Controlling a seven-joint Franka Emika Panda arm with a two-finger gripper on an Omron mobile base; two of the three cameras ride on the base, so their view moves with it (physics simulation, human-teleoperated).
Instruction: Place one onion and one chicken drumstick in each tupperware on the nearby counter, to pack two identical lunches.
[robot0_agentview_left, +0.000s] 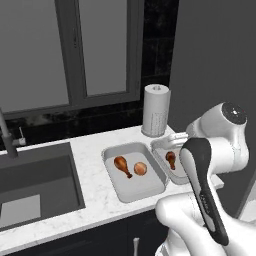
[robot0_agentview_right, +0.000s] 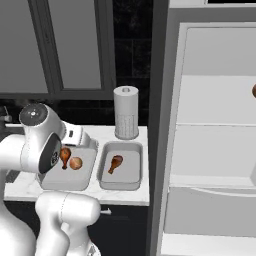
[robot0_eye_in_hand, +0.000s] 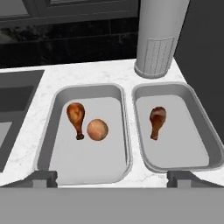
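- Left base view: two tupperware trays on the counter (robot0_agentview_left: 95, 150), in front of the paper towel roll (robot0_agentview_left: 155, 110). Left tupperware (robot0_agentview_left: 134, 187) holds a drumstick (robot0_agentview_left: 122, 165) and an onion (robot0_agentview_left: 140, 169); right tupperware (robot0_agentview_left: 161, 148) holds a drumstick (robot0_agentview_left: 171, 159) only.
- Right base view: brown item (robot0_agentview_right: 254, 91) on a fridge shelf, right of the paper towel roll, possibly the second onion. Round, firm, smooth, likely to roll; best gripped across the middle.
- Hand view: gripper (robot0_eye_in_hand: 112, 177) spread fully, empty, touching nothing, above both trays.
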